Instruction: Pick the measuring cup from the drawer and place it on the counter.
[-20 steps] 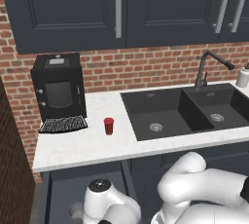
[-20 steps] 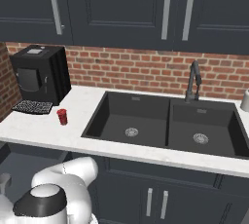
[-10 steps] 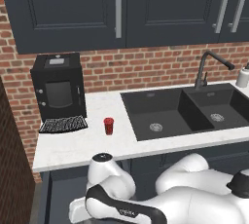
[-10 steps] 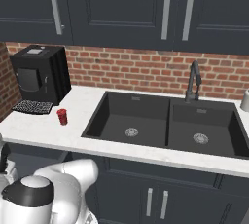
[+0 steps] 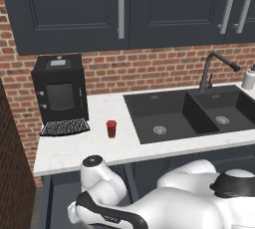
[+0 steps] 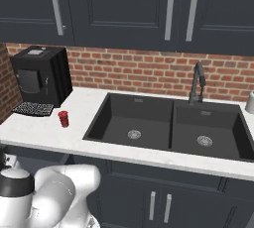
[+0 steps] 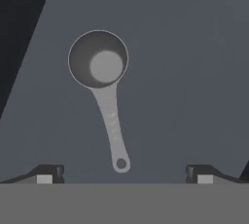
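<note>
The measuring cup (image 7: 103, 93) lies flat on the grey floor of the drawer (image 7: 185, 72), bowl side up, its round bowl toward the top of the hand view and its thin straight handle running down toward the bottom, ending in a small hole. It lies free, with bare drawer floor all around it and nothing touching it. The gripper (image 7: 124, 174) hangs over the cup with its jaws spread wide; the two dark fingertips (image 7: 46, 173) stand well apart on either side of the handle's end, neither in contact with it. In the base views the white arm bends low in front of the cabinet, below the edge of the counter (image 5: 99, 148). On the counter, to the left of the black double sink (image 5: 194, 116), stands a small red cup (image 5: 111, 128), and further left of that a black coffee machine (image 5: 60, 91) against the brick wall (image 5: 149, 71). A dark faucet (image 5: 211, 68) rises behind the sink, and dark upper cabinets (image 5: 124, 9) with silver handles hang above it
</note>
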